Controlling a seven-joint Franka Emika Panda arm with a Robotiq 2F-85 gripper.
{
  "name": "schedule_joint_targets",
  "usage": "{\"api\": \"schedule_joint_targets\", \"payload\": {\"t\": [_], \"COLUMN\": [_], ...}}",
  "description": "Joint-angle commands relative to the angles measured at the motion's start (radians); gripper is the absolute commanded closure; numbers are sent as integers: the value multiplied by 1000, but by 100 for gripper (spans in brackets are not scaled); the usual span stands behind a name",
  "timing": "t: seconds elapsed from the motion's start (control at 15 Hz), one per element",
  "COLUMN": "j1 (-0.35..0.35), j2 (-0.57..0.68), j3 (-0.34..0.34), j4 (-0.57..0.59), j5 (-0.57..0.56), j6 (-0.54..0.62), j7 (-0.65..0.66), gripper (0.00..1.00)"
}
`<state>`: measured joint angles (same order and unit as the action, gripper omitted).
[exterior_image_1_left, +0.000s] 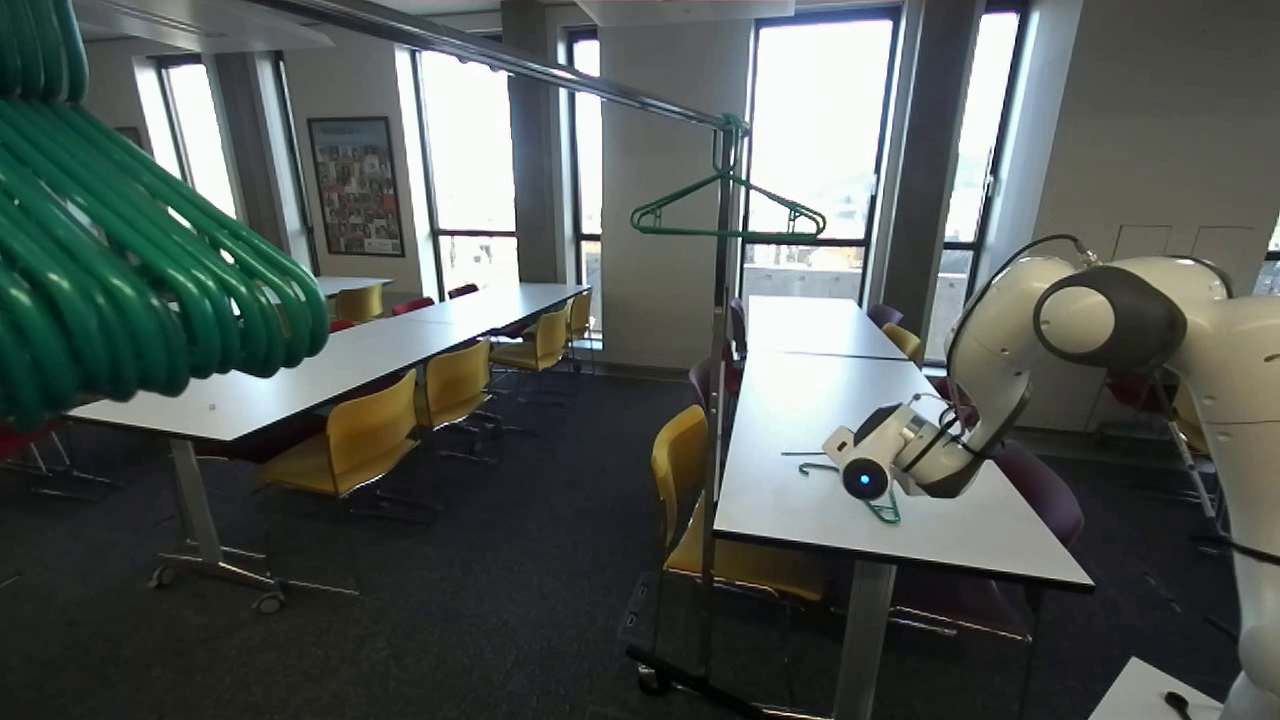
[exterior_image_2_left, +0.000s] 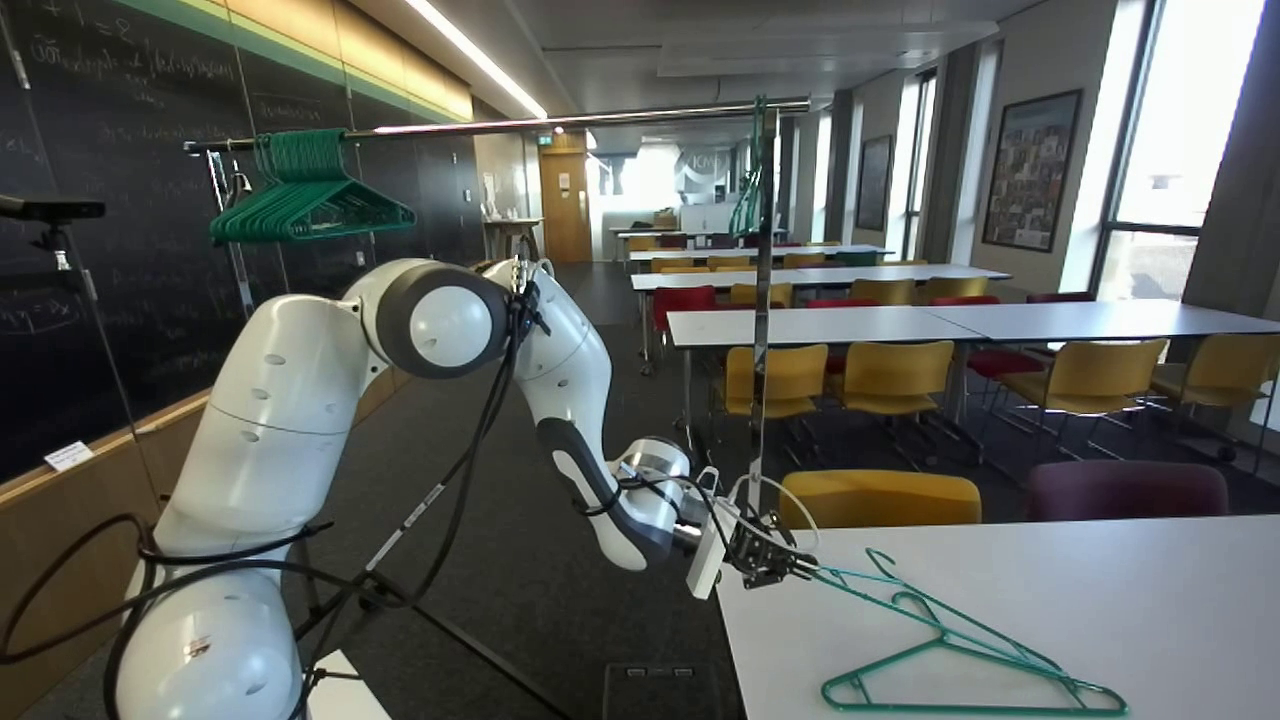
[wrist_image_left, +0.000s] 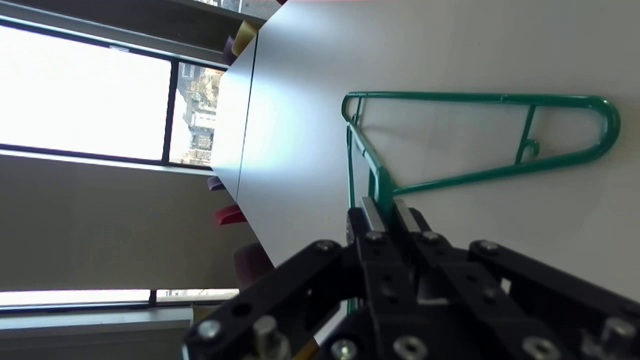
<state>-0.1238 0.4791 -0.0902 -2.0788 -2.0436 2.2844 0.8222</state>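
Outward from hand (wrist_image_left: 385, 206), hanger (wrist_image_left: 370, 156) lengthwise

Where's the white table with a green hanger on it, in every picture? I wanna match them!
In an exterior view: the white table, right of the middle.
In an exterior view: the white table, bottom right corner.
In the wrist view: the white table, middle to right, beyond the gripper.
Shared landmark: the green hanger on it, at least partly visible everywhere.
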Motion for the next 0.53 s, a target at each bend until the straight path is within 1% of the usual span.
{"api": "schedule_joint_targets", "payload": {"t": [0.0, 0.47], "j1": [-38, -61], "j2": [40, 103], "j3": [24, 29], "j4": [39, 70], "j5": [-45, -42], "j6": [-13, 6], "j7": [28, -4], "gripper": [98, 98]}}
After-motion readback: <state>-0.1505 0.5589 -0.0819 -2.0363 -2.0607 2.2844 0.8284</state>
